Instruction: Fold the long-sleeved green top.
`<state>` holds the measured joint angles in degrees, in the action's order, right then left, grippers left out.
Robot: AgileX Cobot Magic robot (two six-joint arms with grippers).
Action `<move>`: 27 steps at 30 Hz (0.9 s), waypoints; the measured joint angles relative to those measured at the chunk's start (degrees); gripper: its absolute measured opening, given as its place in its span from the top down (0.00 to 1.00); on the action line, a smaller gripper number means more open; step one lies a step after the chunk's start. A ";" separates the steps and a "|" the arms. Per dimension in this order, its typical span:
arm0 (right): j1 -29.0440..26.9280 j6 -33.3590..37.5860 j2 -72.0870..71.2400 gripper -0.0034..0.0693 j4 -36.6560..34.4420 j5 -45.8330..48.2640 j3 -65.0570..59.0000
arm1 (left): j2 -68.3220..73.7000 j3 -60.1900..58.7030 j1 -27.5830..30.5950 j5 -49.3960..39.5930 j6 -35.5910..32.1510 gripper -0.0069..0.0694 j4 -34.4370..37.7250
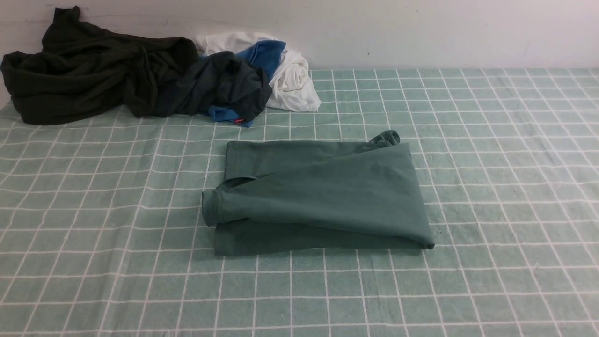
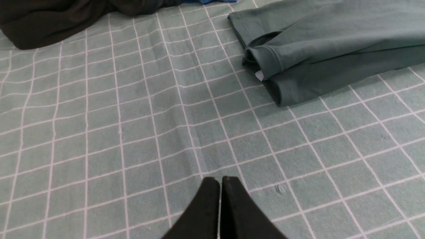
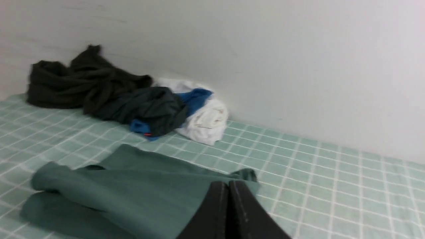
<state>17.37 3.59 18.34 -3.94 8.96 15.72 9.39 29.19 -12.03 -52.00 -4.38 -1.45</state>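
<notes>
Green top (image 1: 318, 196) lies folded into a flat bundle in the middle of the checked cloth (image 1: 491, 187). One cuffed sleeve end sticks out on its left side, and a small bump of fabric pokes up at its far right corner. Behind it, by the wall, sits a pile: a dark hoodie (image 1: 84, 70), a grey shirt (image 1: 224, 84), something blue (image 1: 266, 54) and something white (image 1: 295, 84). Left gripper (image 2: 219, 181) is closed, holding nothing, above bare cloth. Right gripper (image 3: 228, 186) is closed too, empty, near the top.
</notes>
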 joint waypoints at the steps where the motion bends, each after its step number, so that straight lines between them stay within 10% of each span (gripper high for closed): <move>1: -3.94 -1.73 -3.68 0.97 0.07 -0.93 -4.01 | 0.00 0.00 0.00 0.00 0.00 0.91 0.00; 10: -22.13 -8.54 -18.72 0.97 2.20 4.28 -17.27 | 0.00 0.00 0.00 -0.05 0.00 0.91 0.00; 27: -20.24 -10.73 -18.95 0.97 5.31 10.83 -17.17 | 0.00 0.00 0.00 -0.22 0.00 0.91 0.00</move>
<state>-2.86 -7.14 -0.61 1.37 19.79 -1.44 9.39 29.19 -12.03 -52.23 -4.38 -1.45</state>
